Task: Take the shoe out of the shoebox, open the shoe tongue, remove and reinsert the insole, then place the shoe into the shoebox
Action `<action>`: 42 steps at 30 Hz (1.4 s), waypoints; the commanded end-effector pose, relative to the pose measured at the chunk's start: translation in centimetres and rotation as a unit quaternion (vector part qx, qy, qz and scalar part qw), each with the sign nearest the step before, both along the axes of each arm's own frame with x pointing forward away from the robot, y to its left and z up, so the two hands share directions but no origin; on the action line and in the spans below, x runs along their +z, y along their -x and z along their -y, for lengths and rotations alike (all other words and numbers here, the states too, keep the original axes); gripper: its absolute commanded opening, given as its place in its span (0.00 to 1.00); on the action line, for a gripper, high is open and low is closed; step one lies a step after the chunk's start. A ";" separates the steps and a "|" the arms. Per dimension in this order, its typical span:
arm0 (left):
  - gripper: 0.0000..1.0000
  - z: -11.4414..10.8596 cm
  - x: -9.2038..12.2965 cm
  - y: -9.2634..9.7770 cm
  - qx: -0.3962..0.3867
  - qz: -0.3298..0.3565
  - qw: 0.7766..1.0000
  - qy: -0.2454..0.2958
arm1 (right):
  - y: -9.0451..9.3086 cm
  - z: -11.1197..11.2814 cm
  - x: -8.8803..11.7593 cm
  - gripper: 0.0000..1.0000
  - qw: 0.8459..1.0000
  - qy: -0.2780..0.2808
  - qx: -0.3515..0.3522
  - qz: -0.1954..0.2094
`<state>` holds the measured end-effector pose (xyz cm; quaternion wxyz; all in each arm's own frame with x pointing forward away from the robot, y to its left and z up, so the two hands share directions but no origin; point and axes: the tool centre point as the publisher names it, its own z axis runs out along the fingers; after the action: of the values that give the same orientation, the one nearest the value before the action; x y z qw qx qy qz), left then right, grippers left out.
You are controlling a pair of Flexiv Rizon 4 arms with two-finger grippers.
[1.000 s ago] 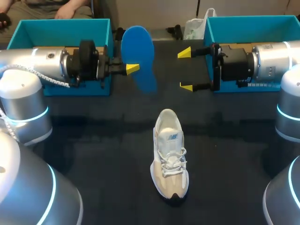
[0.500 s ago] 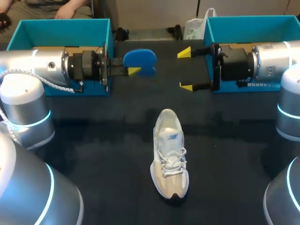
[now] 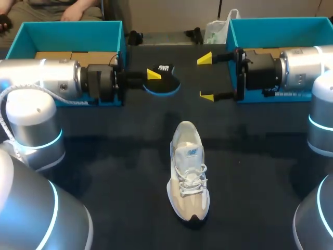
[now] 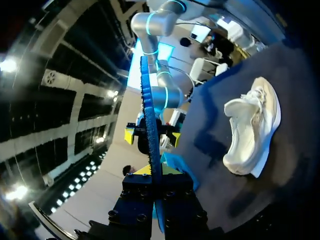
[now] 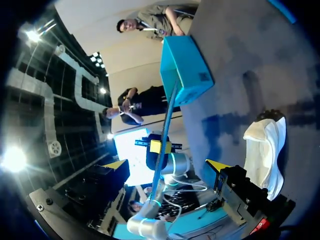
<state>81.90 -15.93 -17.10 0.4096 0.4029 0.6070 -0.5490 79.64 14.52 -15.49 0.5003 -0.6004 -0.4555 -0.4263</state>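
My left tool grips the insole — shoe lies nearer, heel toward it, axis near-to-far; right tool gapes.

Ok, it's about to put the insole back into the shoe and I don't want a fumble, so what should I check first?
1. Insole clamped in the left pincer: ok.
2. Right pincer open and empty, free to help: ok.
3. Shoe upright on the table, apart from both pincers: ok.
4. Tongue pulled open enough: cannot tell.
5. Insole lined up over the shoe's opening: not ok, it is held beyond the heel, apart from the shoe.
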 end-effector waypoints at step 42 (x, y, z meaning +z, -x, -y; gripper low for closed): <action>0.00 3.4 0.2 -2.4 0.025 0.221 0.975 -0.002 | 0.5 -3.7 -1.2 0.83 0.983 0.033 0.062 0.171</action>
<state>84.15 -18.82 -16.79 0.5455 0.4993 0.5120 -0.4370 78.81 17.72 -16.92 0.4218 -0.5033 -0.5810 -0.4808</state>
